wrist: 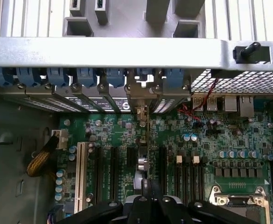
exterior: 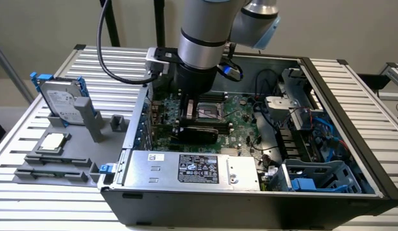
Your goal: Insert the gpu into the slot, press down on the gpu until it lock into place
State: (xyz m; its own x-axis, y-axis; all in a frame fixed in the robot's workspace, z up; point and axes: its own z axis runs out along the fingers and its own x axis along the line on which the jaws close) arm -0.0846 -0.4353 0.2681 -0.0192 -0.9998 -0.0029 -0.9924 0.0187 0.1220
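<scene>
Exterior view: gripper (exterior: 196,126) over gpu (exterior: 197,134) on mobo (exterior: 241,108).

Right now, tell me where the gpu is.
In the exterior view the gpu sits under the arm inside the case, over the motherboard, between the processor socket and the silver power supply.

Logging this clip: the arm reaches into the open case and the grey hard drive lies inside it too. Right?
No. The exterior view shows the hard drive standing in a grey holder outside the case; the arm does reach in.
</scene>
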